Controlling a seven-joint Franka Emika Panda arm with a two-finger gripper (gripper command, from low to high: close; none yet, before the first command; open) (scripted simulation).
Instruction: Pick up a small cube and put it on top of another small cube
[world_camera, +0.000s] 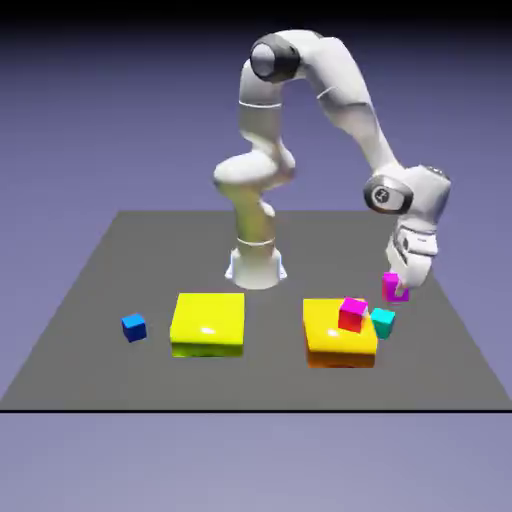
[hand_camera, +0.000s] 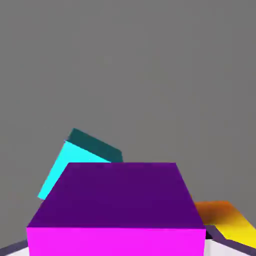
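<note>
My gripper (world_camera: 401, 279) is shut on the small cube (world_camera: 395, 289), magenta with purple sides, and holds it lifted a little above the table at the exterior view's right. In the hand view this small cube (hand_camera: 118, 206) fills the bottom between the fingers and hides most of them. A small cyan cube (world_camera: 382, 322) rests on the table just below and to the left of the held one. It shows in the hand view as the cyan cube (hand_camera: 67, 167) peeking out behind the held cube's upper left.
A flat yellow block (world_camera: 335, 335) with orange sides lies left of the cyan cube, its corner (hand_camera: 227, 220) showing in the hand view. A magenta-topped red cube (world_camera: 352, 314) sits on it. Another yellow block (world_camera: 208, 322) and a blue cube (world_camera: 134, 327) lie further left.
</note>
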